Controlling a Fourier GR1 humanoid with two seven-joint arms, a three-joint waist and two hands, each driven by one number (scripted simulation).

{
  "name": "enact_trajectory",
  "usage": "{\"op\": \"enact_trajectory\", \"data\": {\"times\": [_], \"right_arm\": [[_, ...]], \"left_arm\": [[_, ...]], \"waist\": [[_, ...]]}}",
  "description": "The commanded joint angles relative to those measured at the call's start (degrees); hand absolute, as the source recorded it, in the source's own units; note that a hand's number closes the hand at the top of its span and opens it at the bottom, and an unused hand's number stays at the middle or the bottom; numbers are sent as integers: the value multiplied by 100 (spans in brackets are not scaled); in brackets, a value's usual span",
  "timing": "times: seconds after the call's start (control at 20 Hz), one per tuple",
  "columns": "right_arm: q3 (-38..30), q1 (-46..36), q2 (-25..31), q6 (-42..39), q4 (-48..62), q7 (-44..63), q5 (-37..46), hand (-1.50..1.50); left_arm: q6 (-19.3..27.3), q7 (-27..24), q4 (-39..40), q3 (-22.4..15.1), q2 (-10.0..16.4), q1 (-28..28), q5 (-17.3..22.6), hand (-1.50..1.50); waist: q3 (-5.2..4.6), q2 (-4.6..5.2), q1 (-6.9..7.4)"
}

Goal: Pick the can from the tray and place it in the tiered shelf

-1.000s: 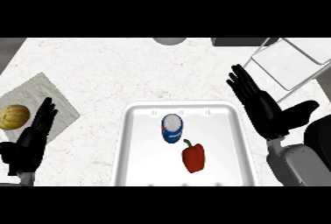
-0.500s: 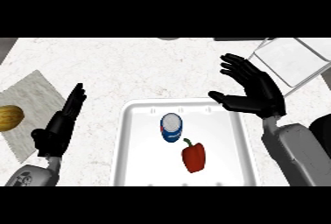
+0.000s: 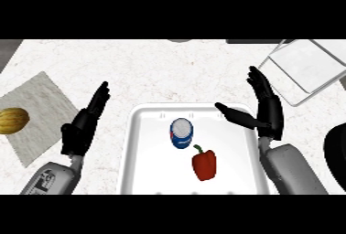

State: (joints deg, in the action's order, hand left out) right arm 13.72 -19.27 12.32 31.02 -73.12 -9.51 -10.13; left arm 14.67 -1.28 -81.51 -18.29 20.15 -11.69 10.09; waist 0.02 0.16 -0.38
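The counter [image 3: 135, 68] bears one white tray [image 3: 135, 151], and two things lie in it: one blue can [image 3: 181, 133] and one red pepper [image 3: 205, 165]. There is one grey cloth [image 3: 40, 109] and one round yellow fruit [image 3: 12, 120]. One white shelf [image 3: 307, 68] shows. The black hands number two, one left hand [image 3: 81, 130] and one right hand [image 3: 263, 112], and the grey forearms two, one left forearm [image 3: 54, 178] and one right forearm [image 3: 294, 171].

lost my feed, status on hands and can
Left hand and right hand open, holding nothing. Can in tray, untouched. Red pepper close beside can.
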Motion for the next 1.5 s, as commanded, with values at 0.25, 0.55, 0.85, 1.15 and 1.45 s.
{"op": "enact_trajectory", "data": {"times": [0.25, 0.55, 0.85, 1.15, 1.45], "right_arm": [[725, -145, 1023, -1496, -833, 1219, 268, -150], [1010, -872, 1410, -1652, -1895, 3303, 743, -150], [1720, -1451, 1957, -2860, -2384, 4787, 917, -150], [2159, -2371, 1872, -3648, -2753, 6472, 1170, -150], [2193, -2190, 1128, -3888, -3019, 7111, 1642, -150]], "left_arm": [[-101, -30, 61, 26, -143, 99, -143, 0], [-99, -3, 230, 81, -329, -107, -265, 0], [-36, 150, 110, 69, -351, 6, -307, 0], [-175, 110, -32, 148, -279, 47, -314, 0], [-174, 64, -82, 252, -448, 276, -518, 0]], "waist": [[-13, -43, 27], [-13, -42, -4], [-18, -58, 23], [-14, -52, 85], [-4, -27, 53]]}}
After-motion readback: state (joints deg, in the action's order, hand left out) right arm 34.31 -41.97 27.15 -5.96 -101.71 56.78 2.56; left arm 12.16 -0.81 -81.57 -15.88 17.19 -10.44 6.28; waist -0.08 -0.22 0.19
